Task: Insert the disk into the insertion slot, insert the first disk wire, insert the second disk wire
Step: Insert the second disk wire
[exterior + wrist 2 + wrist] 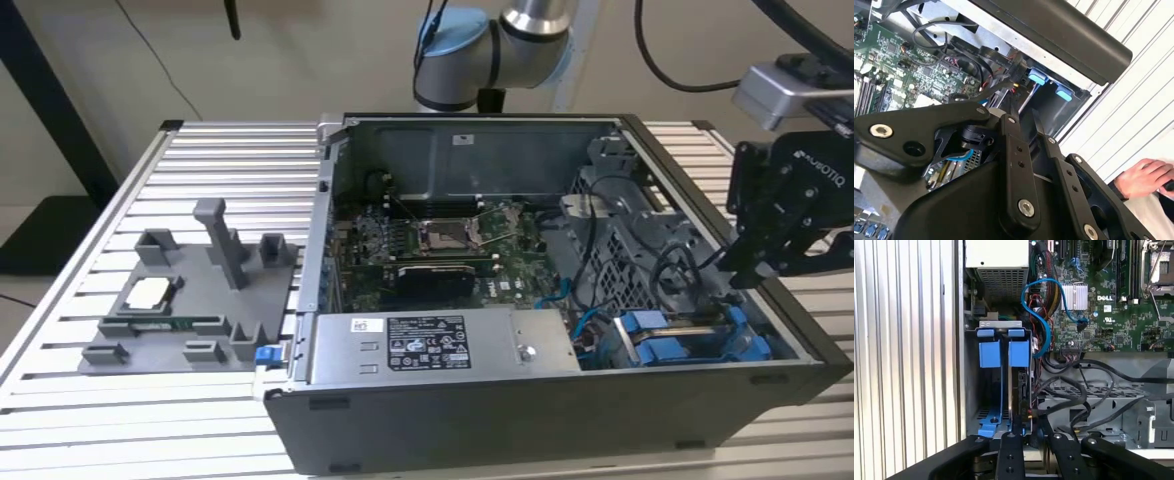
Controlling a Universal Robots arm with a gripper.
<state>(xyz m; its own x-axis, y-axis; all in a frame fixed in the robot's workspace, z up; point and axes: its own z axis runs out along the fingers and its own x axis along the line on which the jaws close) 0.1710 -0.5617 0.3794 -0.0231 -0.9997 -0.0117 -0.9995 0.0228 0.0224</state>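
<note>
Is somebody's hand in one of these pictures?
Yes, in the second wrist view a hand with a dark sleeve shows outside the computer case, near the ribbed table.

Exterior view: raised, oblique, whole open case [534, 430]. Both wrist views: close, sharing blue carrier tabs [989, 352] [1037, 78].

A robotics lab is indicated by an opened computer case [534, 425] on a slotted aluminium counter [134, 425], robot arm [487, 45] behind.
</note>
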